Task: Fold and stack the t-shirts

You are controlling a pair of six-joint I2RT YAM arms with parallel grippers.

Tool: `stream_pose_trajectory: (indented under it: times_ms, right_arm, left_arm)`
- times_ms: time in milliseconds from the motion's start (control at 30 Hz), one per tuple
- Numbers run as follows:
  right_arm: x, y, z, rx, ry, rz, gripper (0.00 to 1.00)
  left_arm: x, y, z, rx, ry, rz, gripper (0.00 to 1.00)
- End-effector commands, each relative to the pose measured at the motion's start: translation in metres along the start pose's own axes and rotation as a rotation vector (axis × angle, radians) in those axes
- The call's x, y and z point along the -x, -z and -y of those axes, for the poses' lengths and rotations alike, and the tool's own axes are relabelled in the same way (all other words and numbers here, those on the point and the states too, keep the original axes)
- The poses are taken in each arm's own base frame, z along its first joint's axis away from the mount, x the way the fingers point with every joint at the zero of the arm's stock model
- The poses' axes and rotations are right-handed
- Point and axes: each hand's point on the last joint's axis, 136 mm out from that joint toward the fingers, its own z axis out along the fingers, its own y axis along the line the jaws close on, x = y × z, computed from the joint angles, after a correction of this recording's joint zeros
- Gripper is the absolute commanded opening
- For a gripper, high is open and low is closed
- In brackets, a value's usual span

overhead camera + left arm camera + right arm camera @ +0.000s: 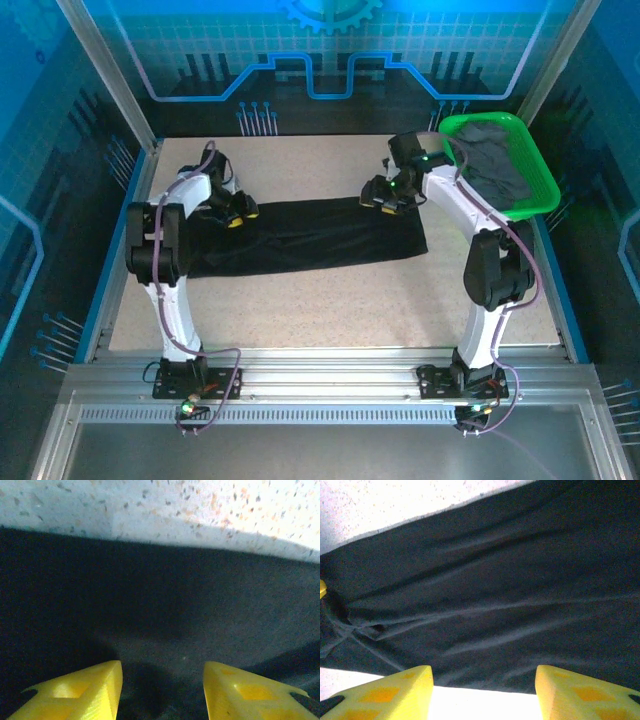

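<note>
The black t-shirt (310, 235) lies as a long flat band across the middle of the table (330, 300), left to right. The left gripper (240, 212) is low over the band's far left edge, its yellow fingers (90, 687) spread wide with nothing between them. The right gripper (385, 200) is at the far right edge, equally wide and empty. Dark grey t-shirts (490, 160) sit heaped in the green basket (545, 185) at the table's far right corner.

No readable text or labels.
</note>
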Motion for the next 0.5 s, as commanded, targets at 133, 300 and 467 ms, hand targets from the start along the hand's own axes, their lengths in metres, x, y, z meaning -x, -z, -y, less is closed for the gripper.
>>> stream_pose_trajectory:
  times_ms: [133, 300, 467]
  right_arm:
    - [-0.010, 0.020, -0.026, 0.083, 0.013, 0.029, 0.57]
    - [-0.010, 0.015, -0.026, 0.084, 0.010, 0.017, 0.57]
    - [-0.008, 0.011, -0.030, 0.094, 0.012, 0.014, 0.56]
  left_arm:
    - [-0.019, 0.003, -0.007, 0.099, -0.057, -0.003, 0.41]
    - [-0.035, 0.008, 0.002, 0.085, -0.061, -0.023, 0.34]
    - [-0.049, 0.016, 0.009, 0.070, -0.046, -0.002, 0.30]
